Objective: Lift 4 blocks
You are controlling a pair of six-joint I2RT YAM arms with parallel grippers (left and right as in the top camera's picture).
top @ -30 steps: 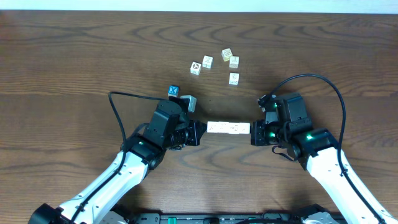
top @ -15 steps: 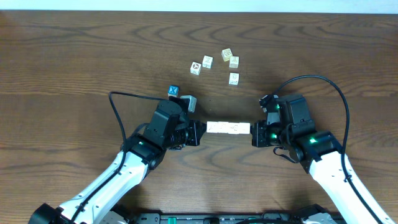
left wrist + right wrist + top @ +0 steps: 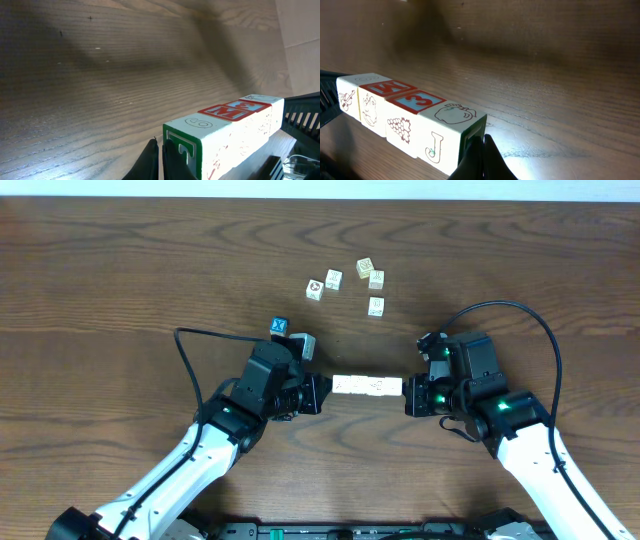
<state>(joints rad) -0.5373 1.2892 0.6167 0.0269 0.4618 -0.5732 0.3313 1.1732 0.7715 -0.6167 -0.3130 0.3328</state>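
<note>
Four cream letter blocks [image 3: 367,385] form one straight row, squeezed end to end between my two grippers. The left gripper [image 3: 325,393] is shut and its closed fingertips press the green-framed end face [image 3: 182,147]. At the other end the right gripper [image 3: 408,398] is shut too, tips against the block marked J [image 3: 437,145]. Nothing sits between either pair of fingers. In the wrist views the left gripper [image 3: 160,145] and the right gripper [image 3: 484,137] meet the row, which seems to hang a little above the table. Two red-framed side faces [image 3: 402,94] show mid-row.
Several loose cream cubes [image 3: 350,285] lie scattered at the back centre of the wooden table [image 3: 120,270]. A blue-faced cube [image 3: 279,327] sits beside the left arm's wrist. A black cable [image 3: 520,315] loops over the right arm.
The right arm's elbow has shifted slightly to the right. The row of blocks and both gripper tips stay in the same place.
</note>
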